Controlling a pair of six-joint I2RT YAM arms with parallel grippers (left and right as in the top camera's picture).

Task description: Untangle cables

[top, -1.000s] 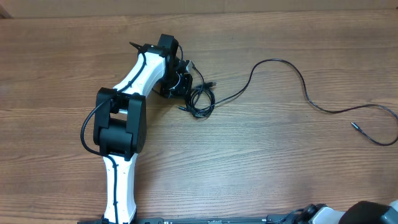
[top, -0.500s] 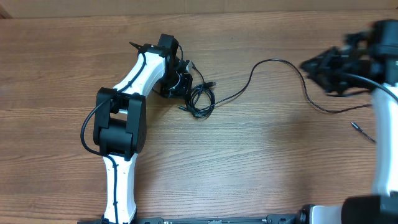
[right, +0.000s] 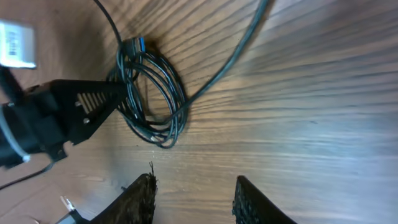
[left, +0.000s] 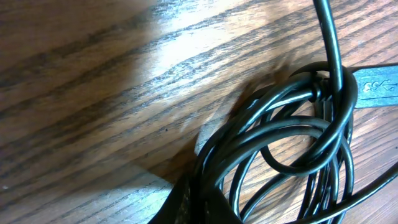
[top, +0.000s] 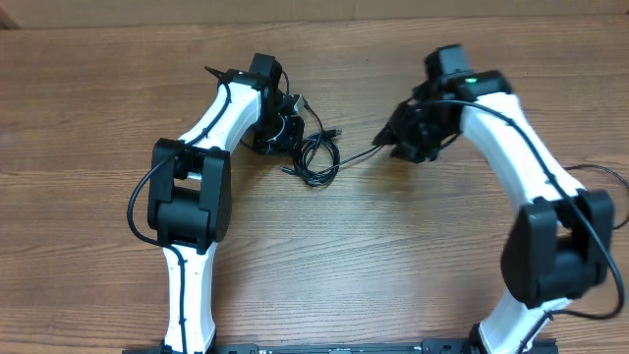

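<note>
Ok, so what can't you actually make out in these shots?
Overhead: the left claw, fingertips hidden under its own body.
Overhead: the loose strand beyond the right claw, which covers it.
Left wrist: part of the cable coil, cut off at the bottom and right edges.
Right wrist: how the loops cross inside the cable coil, too small.

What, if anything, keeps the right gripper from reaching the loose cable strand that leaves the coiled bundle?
Probably nothing, so yes. The right gripper hangs with jaws apart and empty near the loose strand, only bare wood between them. The left gripper pinches the coiled bundle from the other side, off that path.
</note>
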